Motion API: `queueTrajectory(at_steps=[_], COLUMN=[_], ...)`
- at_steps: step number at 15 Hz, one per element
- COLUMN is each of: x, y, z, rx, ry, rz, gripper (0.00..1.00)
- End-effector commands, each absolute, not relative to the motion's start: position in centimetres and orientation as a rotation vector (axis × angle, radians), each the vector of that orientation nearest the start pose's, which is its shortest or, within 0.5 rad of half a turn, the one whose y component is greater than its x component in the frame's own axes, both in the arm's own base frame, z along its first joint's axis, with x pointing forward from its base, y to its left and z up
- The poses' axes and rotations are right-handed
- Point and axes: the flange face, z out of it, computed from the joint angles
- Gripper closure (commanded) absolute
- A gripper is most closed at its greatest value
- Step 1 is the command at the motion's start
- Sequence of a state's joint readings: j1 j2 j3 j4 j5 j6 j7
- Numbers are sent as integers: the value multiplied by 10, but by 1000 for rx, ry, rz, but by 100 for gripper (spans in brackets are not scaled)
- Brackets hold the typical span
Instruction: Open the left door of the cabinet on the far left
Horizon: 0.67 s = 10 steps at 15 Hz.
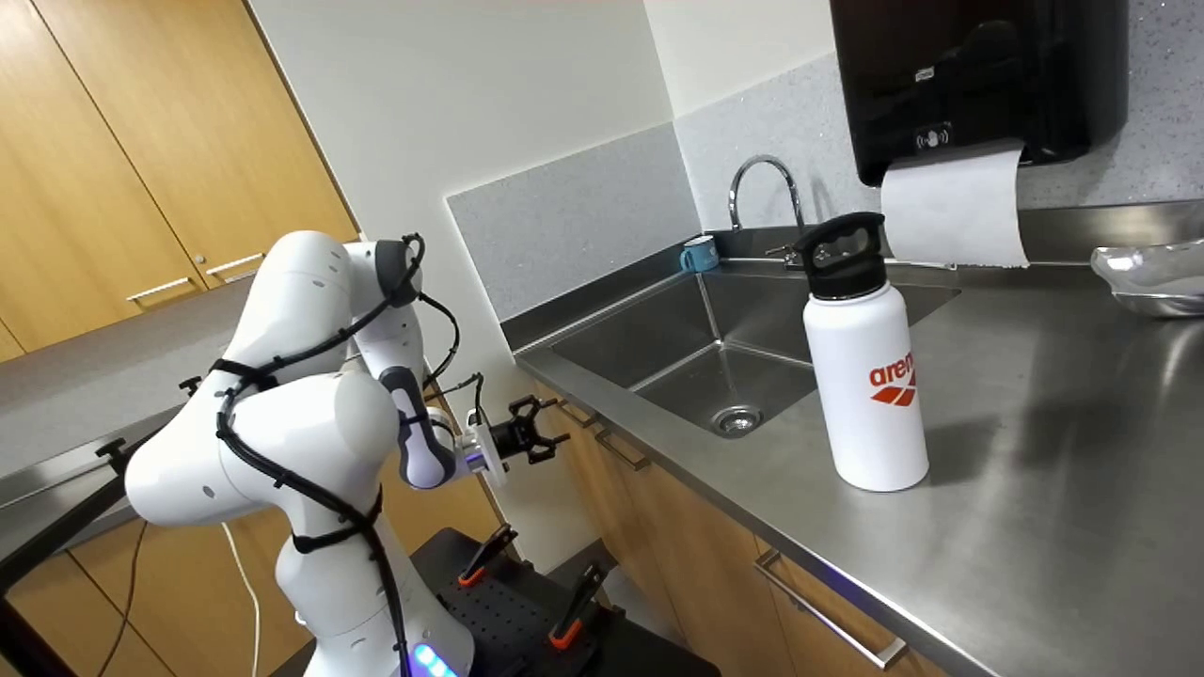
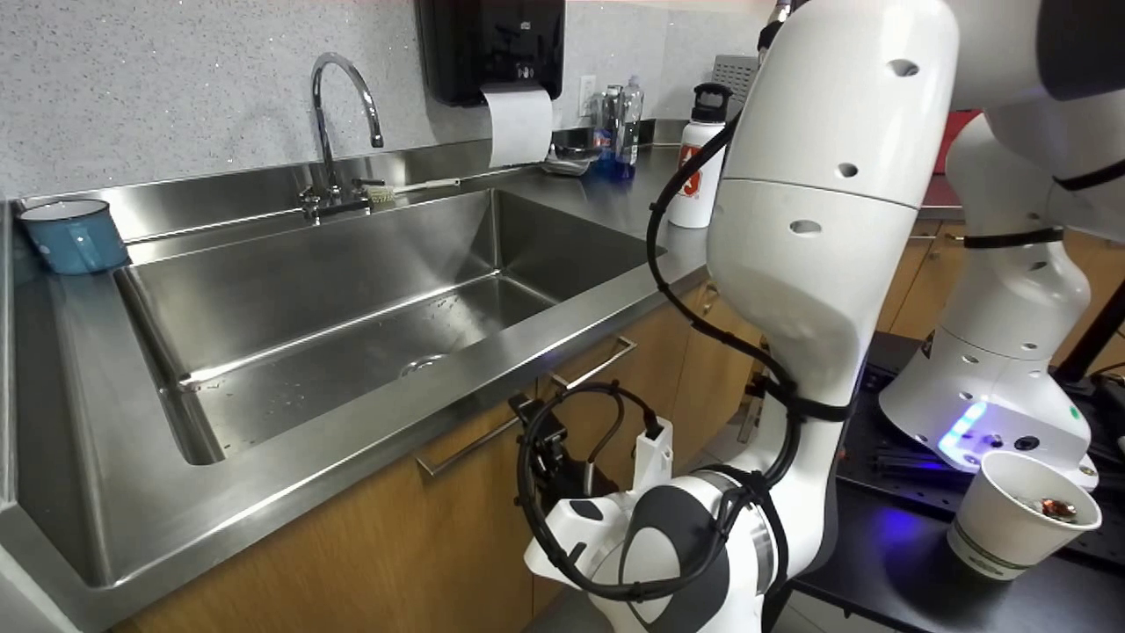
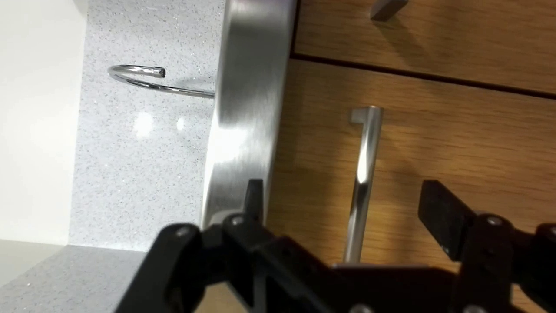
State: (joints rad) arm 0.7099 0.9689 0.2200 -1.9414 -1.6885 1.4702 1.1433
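Note:
The wooden left cabinet door sits under the sink counter and appears closed. Its silver bar handle shows in an exterior view, its right end covered by the gripper. In the wrist view the handle runs between the two black fingers of my gripper, apart from both. The gripper is open and empty; its body hides the handle's lower end there. In an exterior view the gripper faces the cabinet front near the handle. The exact gap in depth is hard to tell.
The neighbouring door's handle is close to the right. The counter edge lies right beside one finger in the wrist view. A sink, blue mug and white bottle are above. A paper cup stands on the robot's table.

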Motion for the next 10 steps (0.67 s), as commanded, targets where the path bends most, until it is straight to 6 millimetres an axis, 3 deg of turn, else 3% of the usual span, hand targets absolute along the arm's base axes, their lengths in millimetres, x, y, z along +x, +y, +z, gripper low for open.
queueTrajectory(at_steps=[1,2,3,8,10], x=[393,395,396,403,407], y=[341,342,342,340,339], z=[4,2,1,-3,-4], rx=[1401,1405,1408,1448,1463], ry=[852,851,850,822,810], rz=[570,573,574,581,580], gripper=[18,26,25,55,57])
